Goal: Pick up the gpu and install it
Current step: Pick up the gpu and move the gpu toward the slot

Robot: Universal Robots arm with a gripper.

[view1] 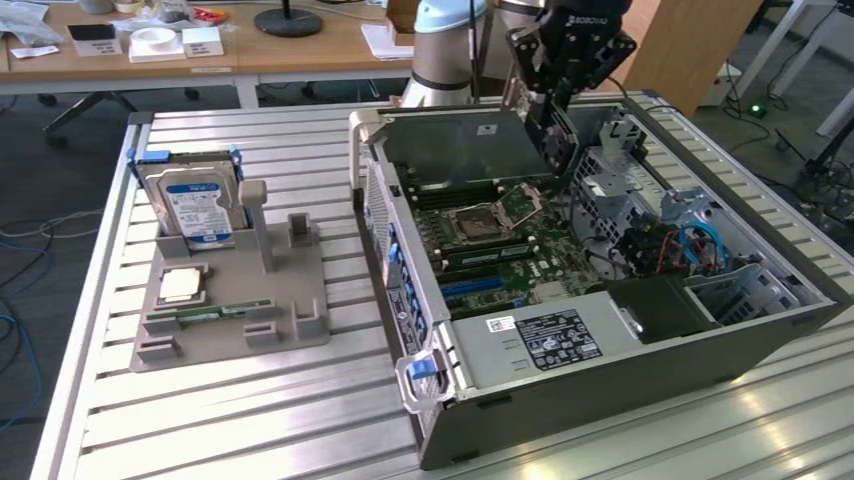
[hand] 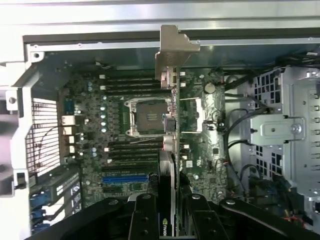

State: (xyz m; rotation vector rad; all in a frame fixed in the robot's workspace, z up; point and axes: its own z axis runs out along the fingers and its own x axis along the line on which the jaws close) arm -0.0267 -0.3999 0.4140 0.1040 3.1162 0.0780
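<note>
My gripper (view1: 558,92) hangs over the open computer case (view1: 400,260), shut on the gpu (view1: 549,135). The card hangs edge-down above the far part of the motherboard (view1: 494,240). In the wrist view the gpu (hand: 172,125) shows edge-on between my black fingers (hand: 144,217), its silvery end bracket (hand: 172,50) pointing towards the case's wall. It hovers over the board beside the empty CPU socket (hand: 147,117), apart from the blue slot (hand: 125,177).
A grey holder (view1: 234,320) on the slatted table at the exterior view's left carries a hard drive (view1: 194,205), a CPU (view1: 180,285) and a RAM stick (view1: 214,312). Inside the case are a power supply (view1: 561,335), drive cages (view1: 627,190) and cables (view1: 694,245).
</note>
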